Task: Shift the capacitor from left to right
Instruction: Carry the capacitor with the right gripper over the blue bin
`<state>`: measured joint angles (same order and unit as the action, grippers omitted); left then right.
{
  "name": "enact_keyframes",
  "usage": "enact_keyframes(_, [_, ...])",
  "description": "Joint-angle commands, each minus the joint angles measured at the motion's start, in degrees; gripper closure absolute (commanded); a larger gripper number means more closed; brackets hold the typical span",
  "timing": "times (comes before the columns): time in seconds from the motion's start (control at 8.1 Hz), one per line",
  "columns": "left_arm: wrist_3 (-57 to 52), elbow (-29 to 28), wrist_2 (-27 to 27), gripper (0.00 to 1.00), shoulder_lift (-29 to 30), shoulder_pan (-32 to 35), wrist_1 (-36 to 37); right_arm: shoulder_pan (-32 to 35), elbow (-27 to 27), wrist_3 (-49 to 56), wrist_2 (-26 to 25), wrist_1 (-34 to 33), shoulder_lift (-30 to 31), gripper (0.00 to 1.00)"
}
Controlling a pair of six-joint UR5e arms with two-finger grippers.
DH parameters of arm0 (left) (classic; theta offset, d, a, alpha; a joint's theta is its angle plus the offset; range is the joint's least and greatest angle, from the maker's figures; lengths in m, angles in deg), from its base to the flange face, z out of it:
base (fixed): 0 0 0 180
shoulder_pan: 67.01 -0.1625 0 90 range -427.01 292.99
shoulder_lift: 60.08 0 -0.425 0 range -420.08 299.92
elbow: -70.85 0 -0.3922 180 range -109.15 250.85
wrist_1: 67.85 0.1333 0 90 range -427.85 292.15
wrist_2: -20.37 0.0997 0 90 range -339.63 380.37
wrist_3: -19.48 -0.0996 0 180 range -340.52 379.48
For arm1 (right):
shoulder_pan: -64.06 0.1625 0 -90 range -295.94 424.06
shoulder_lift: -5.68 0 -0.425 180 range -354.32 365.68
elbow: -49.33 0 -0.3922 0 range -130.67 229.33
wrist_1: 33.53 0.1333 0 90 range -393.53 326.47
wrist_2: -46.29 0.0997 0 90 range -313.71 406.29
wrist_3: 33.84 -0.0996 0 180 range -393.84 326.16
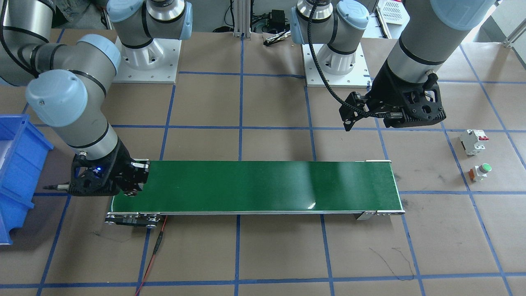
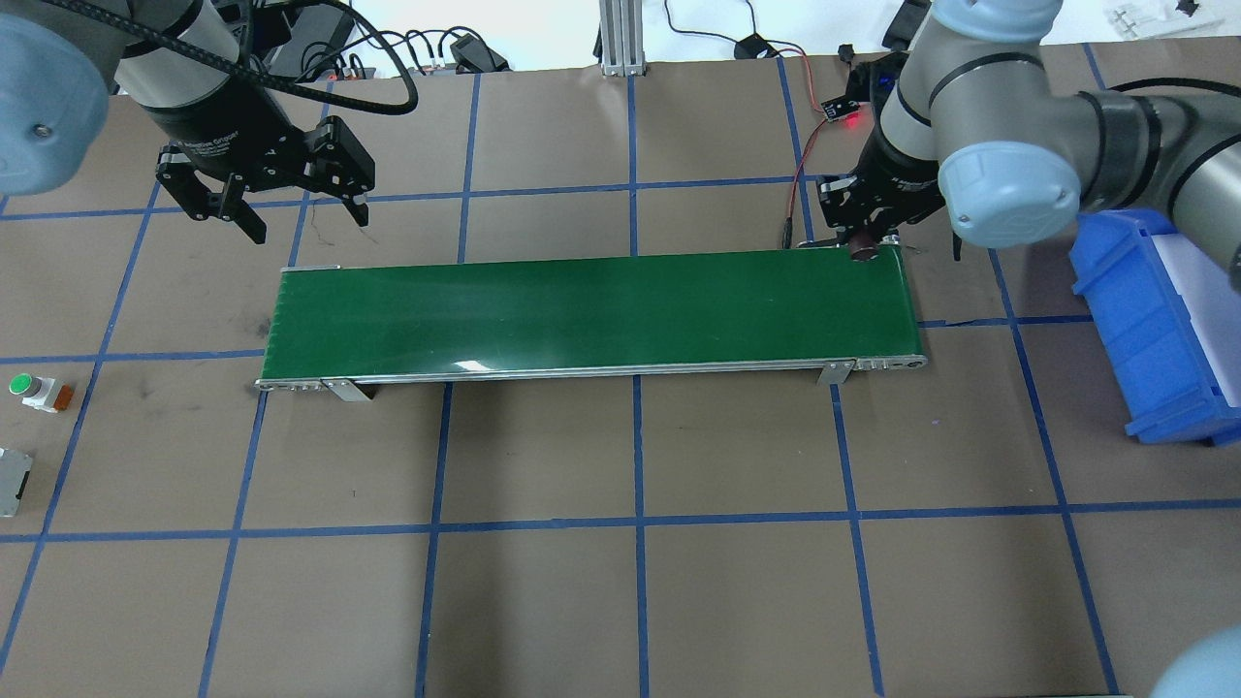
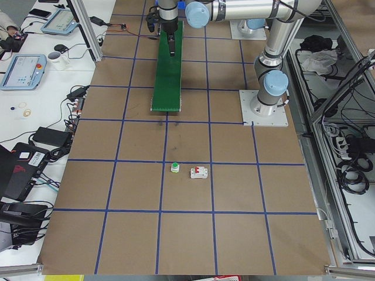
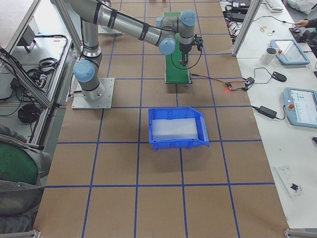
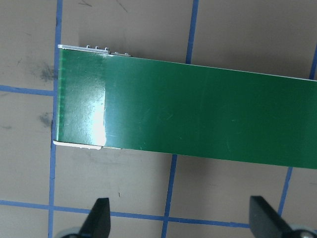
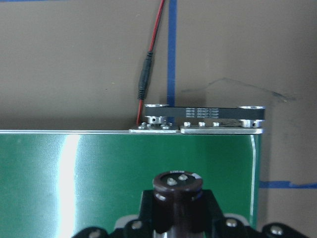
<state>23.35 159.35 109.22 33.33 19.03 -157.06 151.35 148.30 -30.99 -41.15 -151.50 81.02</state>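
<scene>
The capacitor (image 6: pixel 177 191), a stubby dark-brown cylinder with two metal terminals on top, sits between the fingers of my right gripper (image 6: pixel 177 218). The gripper is shut on it over the right end of the green conveyor belt (image 2: pixel 582 310), near the belt's far edge. In the overhead view the capacitor (image 2: pixel 863 253) shows just under the right gripper (image 2: pixel 863 237). It is held clear of the belt. My left gripper (image 2: pixel 305 215) is open and empty, hovering above the table near the belt's left end. The left wrist view shows the bare belt (image 5: pixel 198 109).
A blue bin (image 2: pixel 1154 330) stands on the table to the right of the belt. A green-capped push button (image 2: pixel 29 388) and a white circuit breaker (image 1: pixel 473 141) lie at the far left. A red wire (image 6: pixel 156 44) runs from the belt's right end.
</scene>
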Motion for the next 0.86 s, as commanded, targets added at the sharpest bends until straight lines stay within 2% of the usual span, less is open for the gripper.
enact_keyframes(0.0, [0.0,0.0,-0.1,0.0,0.1,0.0,0.1,-2.4,-2.0,2.4,-8.6,6.5,4.4,1.0])
enact_keyframes(0.49, [0.0,0.0,0.0,0.0,0.1,0.0,0.1,-19.7,-2.0,22.4,-9.7,13.9,8.8,1.0])
enact_keyframes(0.74, [0.0,0.0,0.0,0.0,0.1,0.0,0.1,-27.3,-1.8,31.8,-11.1,13.7,8.6,1.0])
